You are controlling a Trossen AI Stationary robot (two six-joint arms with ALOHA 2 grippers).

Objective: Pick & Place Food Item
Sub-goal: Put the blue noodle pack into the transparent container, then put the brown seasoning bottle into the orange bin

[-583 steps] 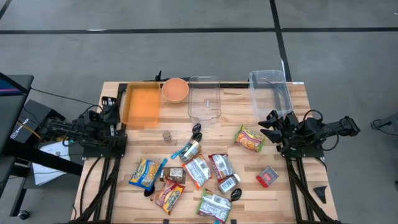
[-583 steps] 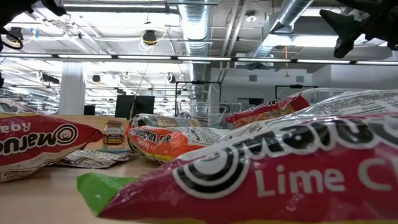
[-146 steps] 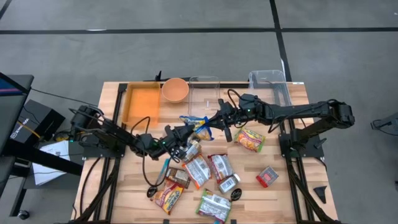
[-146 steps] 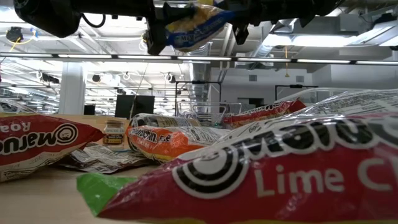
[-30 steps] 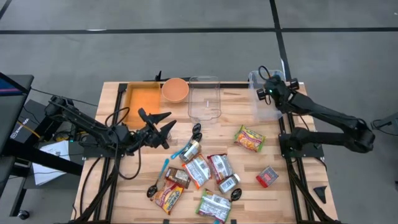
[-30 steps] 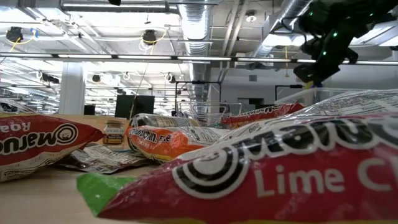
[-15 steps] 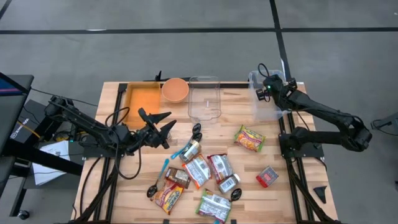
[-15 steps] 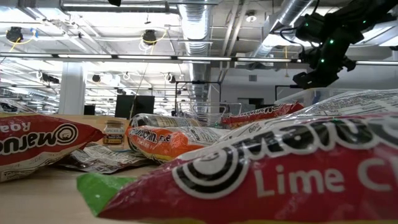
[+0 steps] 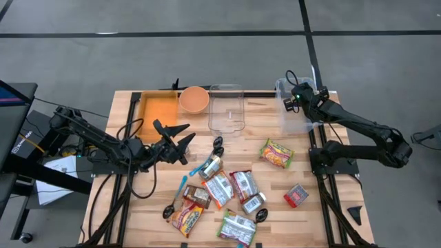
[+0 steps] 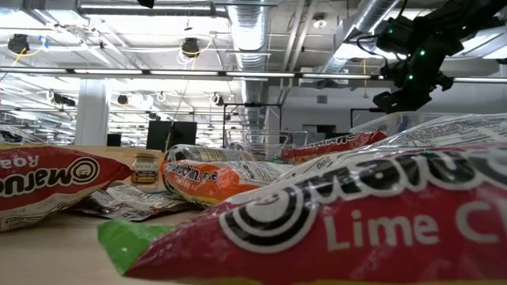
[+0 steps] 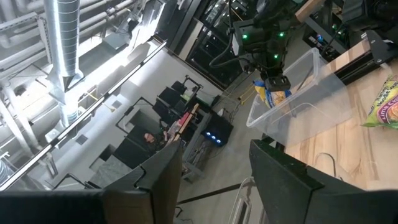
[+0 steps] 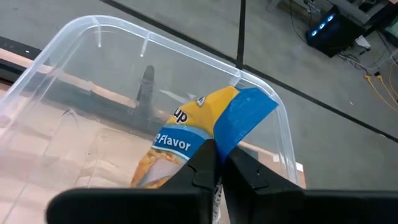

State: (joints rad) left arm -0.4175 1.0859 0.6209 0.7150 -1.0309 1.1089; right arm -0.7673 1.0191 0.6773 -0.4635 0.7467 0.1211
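Note:
A yellow-and-blue noodle packet (image 12: 186, 140) hangs in my right gripper (image 12: 214, 163), which is shut on it over the clear bin (image 12: 93, 26) at the table's far right corner (image 9: 303, 91). The left wrist view shows the same packet (image 11: 272, 95) dangling at the height of the bin's rim (image 11: 292, 74). My left gripper (image 9: 176, 135) stands open and raised over the table's left half, touching nothing; its fingers frame the left wrist view (image 11: 214, 180). My right gripper pinches the packet's blue-edged end (image 12: 227, 138) between its two fingers. The fingers slant down from above into the bin's opening. The packet hangs below them, its lower part within the bin's walls; whether it touches the bin's floor I cannot tell.
An orange tray (image 9: 157, 114), an orange bowl (image 9: 194, 98) and a second clear container (image 9: 226, 110) line the far edge. Several packets and spoons lie in the near middle (image 9: 220, 189), one packet (image 9: 277, 152) near the bin, a red one (image 9: 296, 195) at right.
My right arm has swung a long way, out over the clear bin and its gripper has turned far round, still shut on the packet; in the last half second it has kept still.

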